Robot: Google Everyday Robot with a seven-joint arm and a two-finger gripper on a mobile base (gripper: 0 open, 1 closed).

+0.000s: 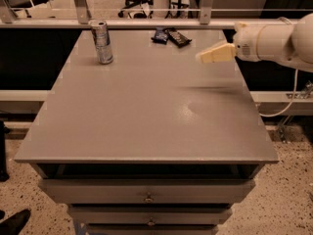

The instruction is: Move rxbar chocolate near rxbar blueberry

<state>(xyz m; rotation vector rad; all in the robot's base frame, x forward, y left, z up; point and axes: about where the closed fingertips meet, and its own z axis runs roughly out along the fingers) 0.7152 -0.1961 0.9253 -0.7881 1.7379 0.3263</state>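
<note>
The rxbar chocolate (179,37), a black wrapper with white text, lies flat at the far edge of the grey table (146,111). The rxbar blueberry (160,35), a smaller dark-blue wrapper, lies right beside it on its left, touching or nearly touching. My gripper (211,54), pale cream, hovers above the table's right side, in front and to the right of both bars and apart from them. Nothing shows in it.
A silver drink can (101,42) stands upright at the far left of the table. A metal rail (146,23) runs behind the far edge. Drawers (146,197) sit under the front edge. My white arm (279,42) reaches in from the right.
</note>
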